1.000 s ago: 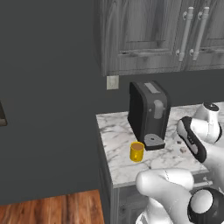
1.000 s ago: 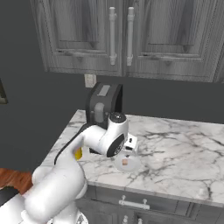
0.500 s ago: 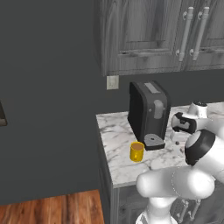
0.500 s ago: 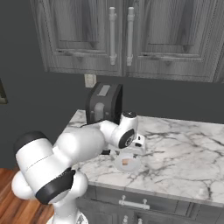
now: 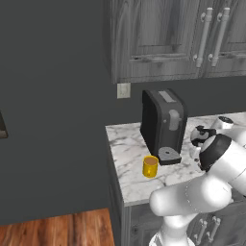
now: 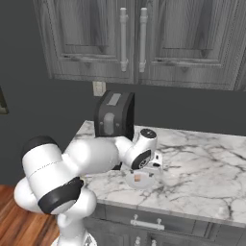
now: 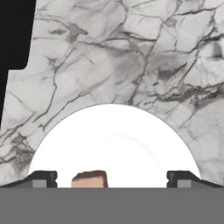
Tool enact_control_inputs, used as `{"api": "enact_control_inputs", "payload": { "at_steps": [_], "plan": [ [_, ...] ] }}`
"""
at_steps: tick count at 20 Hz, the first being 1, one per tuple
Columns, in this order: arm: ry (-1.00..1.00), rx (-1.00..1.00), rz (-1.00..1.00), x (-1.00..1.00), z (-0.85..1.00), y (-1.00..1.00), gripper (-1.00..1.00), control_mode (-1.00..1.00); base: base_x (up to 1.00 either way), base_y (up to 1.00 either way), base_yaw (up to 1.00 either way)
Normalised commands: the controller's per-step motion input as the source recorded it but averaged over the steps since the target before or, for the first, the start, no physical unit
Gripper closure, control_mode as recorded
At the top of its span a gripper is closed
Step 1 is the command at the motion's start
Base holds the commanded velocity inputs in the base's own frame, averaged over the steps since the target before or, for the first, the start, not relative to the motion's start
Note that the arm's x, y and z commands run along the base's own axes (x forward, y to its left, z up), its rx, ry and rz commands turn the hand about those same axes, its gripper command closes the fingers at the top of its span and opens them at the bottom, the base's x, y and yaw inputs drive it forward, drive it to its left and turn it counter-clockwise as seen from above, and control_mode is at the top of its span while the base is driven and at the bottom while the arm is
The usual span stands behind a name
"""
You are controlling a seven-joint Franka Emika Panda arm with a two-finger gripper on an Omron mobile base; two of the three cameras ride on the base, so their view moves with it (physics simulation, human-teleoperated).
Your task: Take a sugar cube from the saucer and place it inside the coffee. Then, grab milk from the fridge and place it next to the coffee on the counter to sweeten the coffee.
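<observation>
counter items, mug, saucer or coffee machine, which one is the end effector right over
The saucer, the flat white plate holding the sugar cube. The end effector hangs open just above it, while the yellow mug and black coffee machine stand off to its side.

The sugar cube [image 7: 89, 178], a tiny pale tan block, lies on the saucer [image 7: 131, 144], a flat round white plate resting on the veined marble surface [image 6: 202, 163]. The coffee [image 5: 150, 166], a small yellow mug of brown liquid, stands upright near the surface's front left edge, well apart from the saucer [image 6: 129, 181] and its cube [image 6: 138, 178].
</observation>
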Motion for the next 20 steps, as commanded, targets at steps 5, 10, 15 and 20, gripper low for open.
{"api": "enact_control_inputs", "payload": {
  "at_steps": [5, 10, 15, 20],
  "plan": [
    [-0.06, 0.0, 0.0, -0.1, -0.09, 0.12, -1.0, -1.0, 0.0, 0.0, 0.0],
    [-0.02, 0.0, 0.0, 0.0, -0.21, 0.28, -1.0, -1.0, 0.0, 0.0, 0.0],
    [0.0, 0.0, 0.0, 0.02, -0.21, 0.03, -1.0, -1.0, 0.0, 0.0, 0.0],
    [0.0, 0.0, 0.0, 0.0, -0.17, 0.0, -1.0, -1.0, 0.0, 0.0, 0.0]
  ]
}}
